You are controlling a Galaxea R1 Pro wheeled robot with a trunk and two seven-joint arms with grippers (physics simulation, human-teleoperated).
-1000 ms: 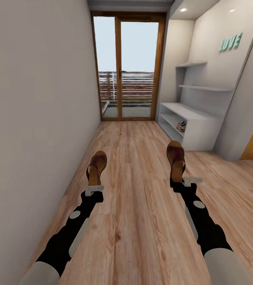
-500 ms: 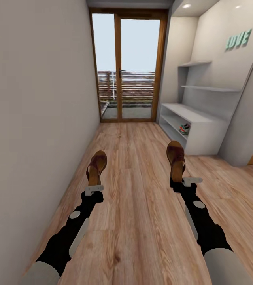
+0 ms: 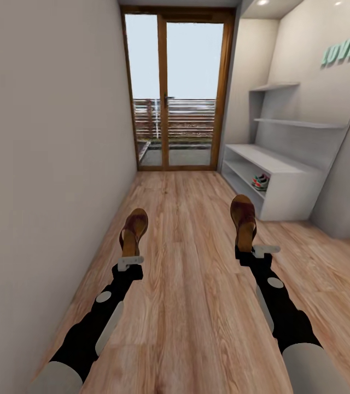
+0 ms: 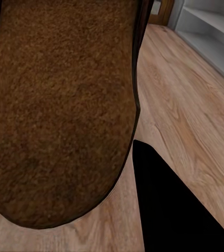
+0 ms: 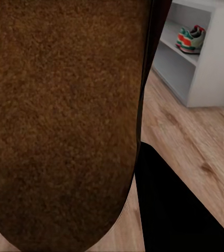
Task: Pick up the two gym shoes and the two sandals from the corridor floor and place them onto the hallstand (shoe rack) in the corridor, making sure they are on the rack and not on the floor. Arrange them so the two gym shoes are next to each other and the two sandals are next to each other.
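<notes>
Hallstand [image 3: 284,186] stands at two o'clock of the right gripper [image 3: 247,249], gym shoes [image 3: 260,181] apparently on its lower shelf. Right gripper is nearer, clamped on one sandal [image 3: 243,219]; left gripper [image 3: 129,257] clamps the other sandal [image 3: 134,230]. Both sandals point toward twelve o'clock above the corridor floor [image 3: 191,284].

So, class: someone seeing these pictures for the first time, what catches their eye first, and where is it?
Two dark brown sandals held up over the wood-plank floor: one in the left gripper, one in the right gripper. Ahead on the right stands the pale grey hallstand, with green and orange-red gym shoes on a shelf and mint LOVE letters above.
</notes>
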